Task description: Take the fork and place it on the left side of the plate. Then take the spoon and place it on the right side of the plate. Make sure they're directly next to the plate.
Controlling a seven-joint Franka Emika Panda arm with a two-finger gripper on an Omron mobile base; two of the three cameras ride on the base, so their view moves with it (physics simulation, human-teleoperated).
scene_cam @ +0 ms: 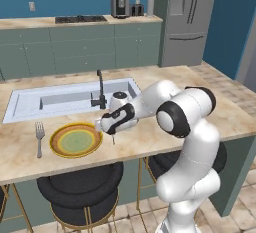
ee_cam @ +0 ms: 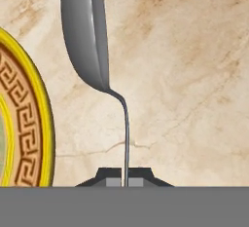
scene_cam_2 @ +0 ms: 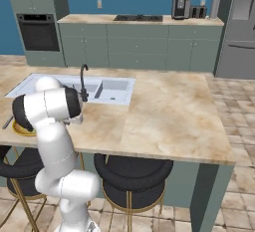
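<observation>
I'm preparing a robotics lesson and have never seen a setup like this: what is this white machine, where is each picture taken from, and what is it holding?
It is a white robot arm on a drivable base, in a simulated kitchen. Two pictures come from cameras riding on the base behind the arm, to its left and right. The third looks along the hand itself. On the marble counter lie a round plate, with a fork on its left. The gripper has its jaws shut on the spoon, holding its thin handle, with the bowl hanging above the counter just to the right of the plate.
</observation>
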